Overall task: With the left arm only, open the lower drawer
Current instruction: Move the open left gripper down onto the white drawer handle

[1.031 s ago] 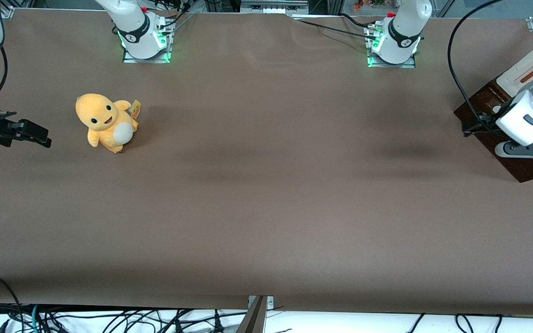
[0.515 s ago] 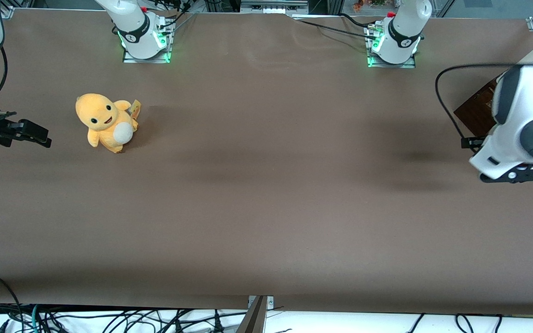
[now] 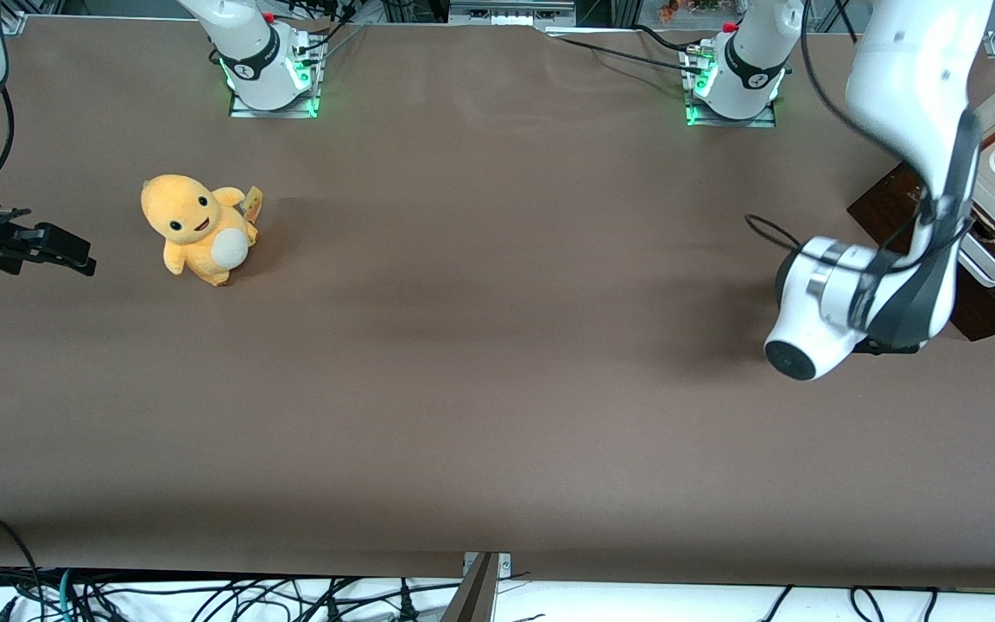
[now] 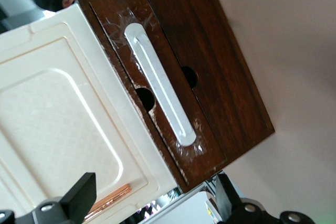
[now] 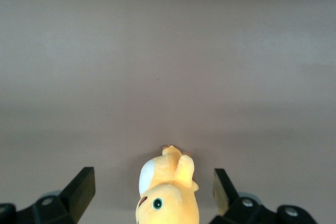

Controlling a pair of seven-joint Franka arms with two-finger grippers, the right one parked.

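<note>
I have the left arm (image 3: 912,130) bent over the working arm's end of the worktop (image 3: 497,389), so its wrist camera faces the front of the cabinet (image 4: 63,119) squarely for a line-up on the handle (image 4: 157,82). The pincer (image 4: 152,203) is released, its two fingers (image 4: 79,198) spread wide and holding nothing, short of the handle. The lower drawer (image 4: 210,72) looks shut, so its contents are hidden; the plush toy (image 3: 195,229) sits toward the parked arm's end.
</note>
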